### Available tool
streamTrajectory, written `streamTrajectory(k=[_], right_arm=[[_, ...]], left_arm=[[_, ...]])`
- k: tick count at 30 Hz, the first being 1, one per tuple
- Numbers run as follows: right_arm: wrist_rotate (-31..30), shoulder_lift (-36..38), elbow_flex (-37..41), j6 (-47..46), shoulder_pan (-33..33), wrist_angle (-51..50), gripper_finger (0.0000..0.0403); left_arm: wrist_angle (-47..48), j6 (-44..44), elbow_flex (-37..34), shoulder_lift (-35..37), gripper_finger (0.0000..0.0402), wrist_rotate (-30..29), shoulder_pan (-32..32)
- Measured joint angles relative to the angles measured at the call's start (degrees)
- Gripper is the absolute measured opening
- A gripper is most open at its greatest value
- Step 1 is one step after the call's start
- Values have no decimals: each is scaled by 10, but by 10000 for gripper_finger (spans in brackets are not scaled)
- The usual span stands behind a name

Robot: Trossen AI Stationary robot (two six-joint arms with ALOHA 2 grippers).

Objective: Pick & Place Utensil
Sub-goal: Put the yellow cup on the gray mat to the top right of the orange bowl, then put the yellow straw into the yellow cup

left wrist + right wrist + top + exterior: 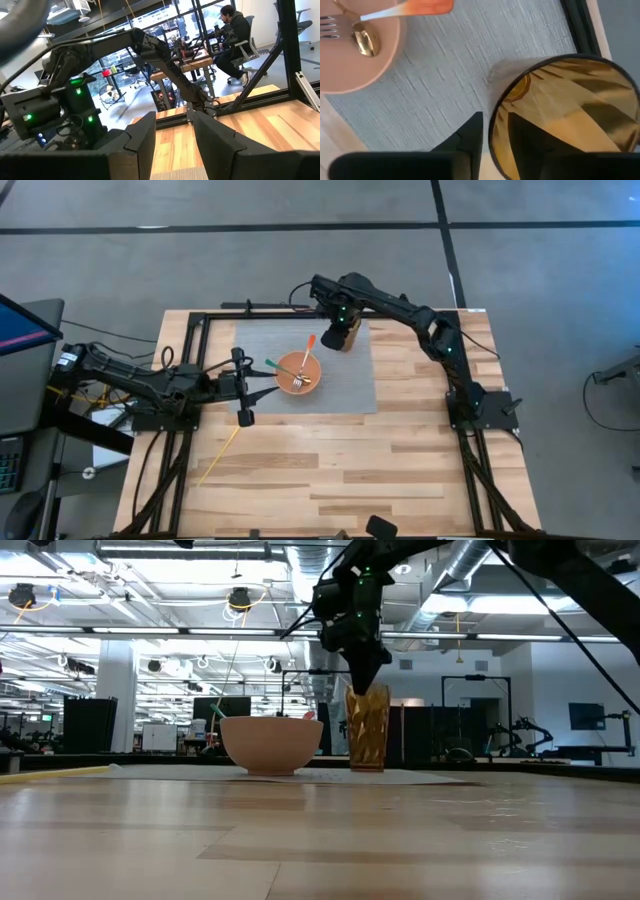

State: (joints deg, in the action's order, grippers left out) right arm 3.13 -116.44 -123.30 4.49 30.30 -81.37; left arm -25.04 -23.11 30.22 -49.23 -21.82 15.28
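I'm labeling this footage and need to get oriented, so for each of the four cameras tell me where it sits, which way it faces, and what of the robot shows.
High view: overhead, straight down; both arms, bowl, gold cup on the grey mat.
Low view: table height, level toward the room; right end effector dipping into the cup.
Left wrist view: on the left arm, facing across the table; its own fingers, the right arm beyond, a seated person in the room.
Right wrist view: on the right arm, looking down; one finger outside the cup rim, one inside.
Shared: bowl and cup appear in the high, low and right wrist views.
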Motion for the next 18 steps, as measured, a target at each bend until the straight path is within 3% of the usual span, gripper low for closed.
streamTrajectory(k=[9,15,18], right_arm=[[-2,2,-33,1,-11,-27,87],[-2,3,-119,-29,-22,-45,87],[-2,45,-104,-32,-29,-40,87]], left_arm=[[1,0,0,0,135,0,0],[2,1,0,0,135,0,0],[2,26,0,0,135,-1,0]])
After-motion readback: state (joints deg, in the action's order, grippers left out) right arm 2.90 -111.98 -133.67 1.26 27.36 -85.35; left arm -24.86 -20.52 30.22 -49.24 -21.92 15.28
